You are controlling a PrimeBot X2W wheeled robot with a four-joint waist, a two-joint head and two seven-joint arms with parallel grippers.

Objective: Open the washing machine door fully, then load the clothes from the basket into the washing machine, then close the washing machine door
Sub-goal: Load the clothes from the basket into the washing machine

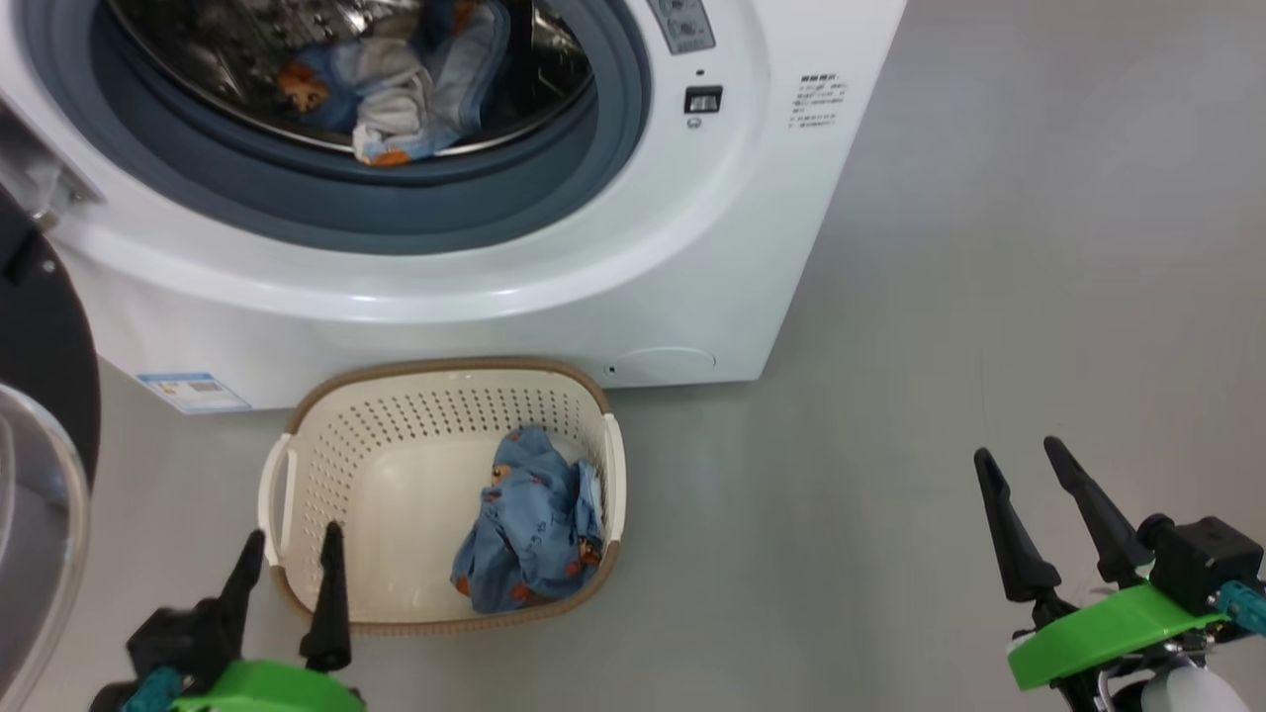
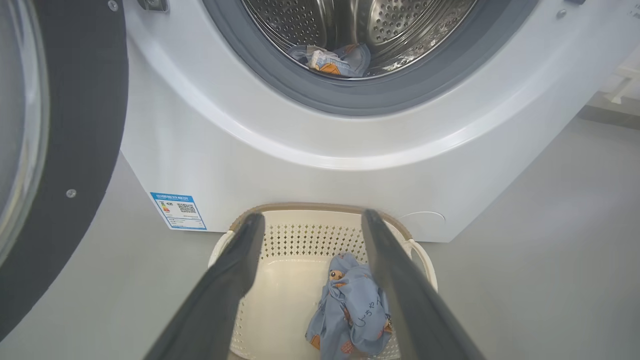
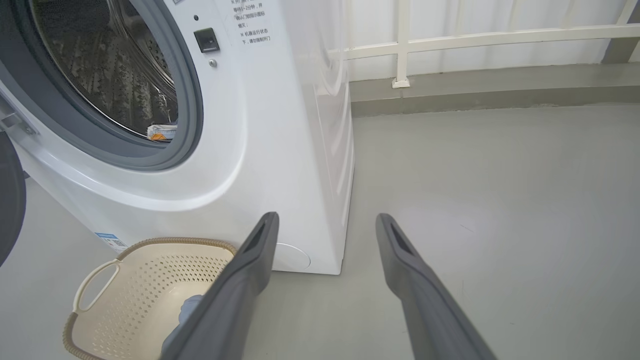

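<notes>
The white washing machine (image 1: 554,287) stands with its door (image 1: 45,366) swung wide to the left; its black rim and glass bowl also show in the left wrist view (image 2: 75,125). Blue printed clothes (image 1: 415,89) lie inside the steel drum (image 2: 360,30). The cream basket (image 1: 326,445) sits on the floor before the machine, holding one light-blue piece of the clothes (image 1: 529,519) at its right side (image 2: 350,310). My left gripper (image 1: 294,556) hovers open at the basket's near-left rim. My right gripper (image 1: 1024,465) hangs open over bare floor, far right of the basket (image 3: 125,280).
Grey floor (image 1: 989,297) spreads to the right of the machine. A white railing (image 3: 450,40) and a low kerb run along the back in the right wrist view. A blue label sticker (image 1: 193,391) marks the machine's lower front.
</notes>
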